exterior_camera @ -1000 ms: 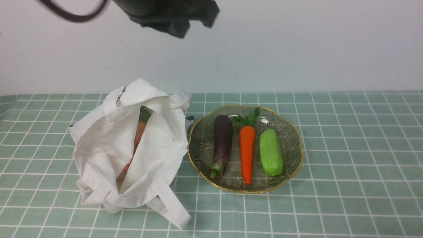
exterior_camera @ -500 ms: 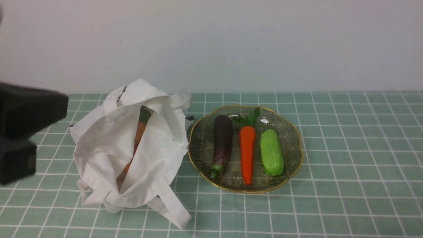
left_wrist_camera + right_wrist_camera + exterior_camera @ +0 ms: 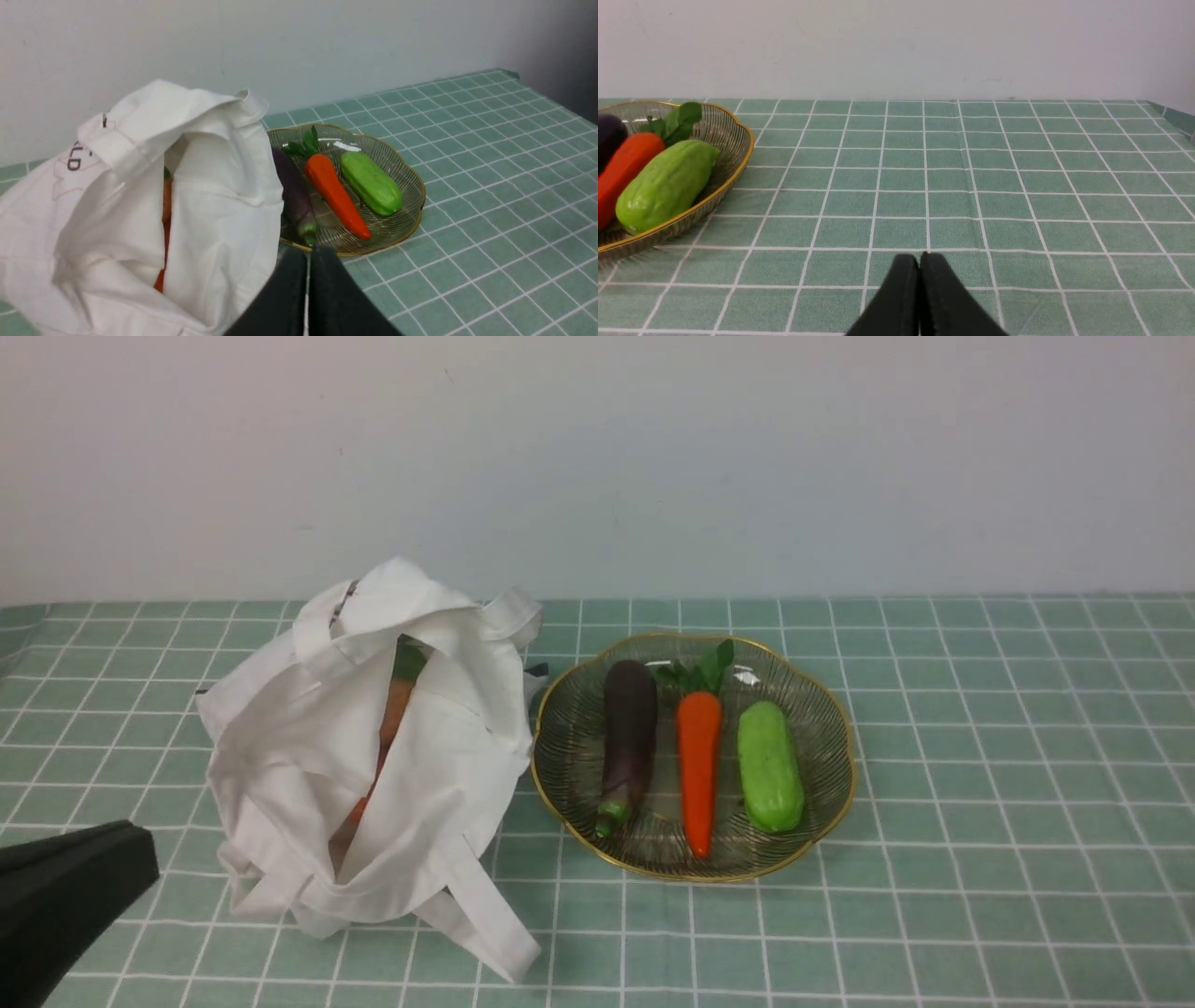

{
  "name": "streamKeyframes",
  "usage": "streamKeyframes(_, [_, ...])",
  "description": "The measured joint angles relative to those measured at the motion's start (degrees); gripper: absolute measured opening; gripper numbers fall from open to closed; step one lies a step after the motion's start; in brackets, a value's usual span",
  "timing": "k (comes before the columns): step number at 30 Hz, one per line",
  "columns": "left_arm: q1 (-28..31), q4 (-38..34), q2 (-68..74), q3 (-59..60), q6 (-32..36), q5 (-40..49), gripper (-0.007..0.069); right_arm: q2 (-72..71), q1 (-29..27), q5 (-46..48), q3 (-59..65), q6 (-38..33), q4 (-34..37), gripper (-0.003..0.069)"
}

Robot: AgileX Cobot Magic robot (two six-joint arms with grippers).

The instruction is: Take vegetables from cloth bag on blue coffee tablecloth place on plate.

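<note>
Fingers pressed together, empty, on left gripper (image 3: 307,275) and right gripper (image 3: 919,273); bright light-green stubby cucumber (image 3: 770,765) lies in gold-rimmed clear glass plate (image 3: 838,709), frame centre-right.

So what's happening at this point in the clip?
Nothing is being held right now. The plate carries an eggplant, a carrot and the green vegetable, side by side. The cloth bag sits slumped to the plate's left on the tablecloth, with something orange showing in its opening. The left gripper is shut and empty near the bag; the right gripper is shut and empty over bare cloth, away from the plate.
</note>
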Motion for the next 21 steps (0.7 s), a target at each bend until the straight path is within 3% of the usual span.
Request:
streamKeyframes(10, [0.49,5.53,-1.57,2.05,0.14,-0.8,-0.0008,0.0,0.0,0.0,0.0,0.0,0.0,-0.001])
streamKeyframes(21, [23.56,-2.82,-21.0,29.14,13.02,-15.78,-0.0008,0.0,0.0,0.0,0.0,0.0,0.0,-0.001])
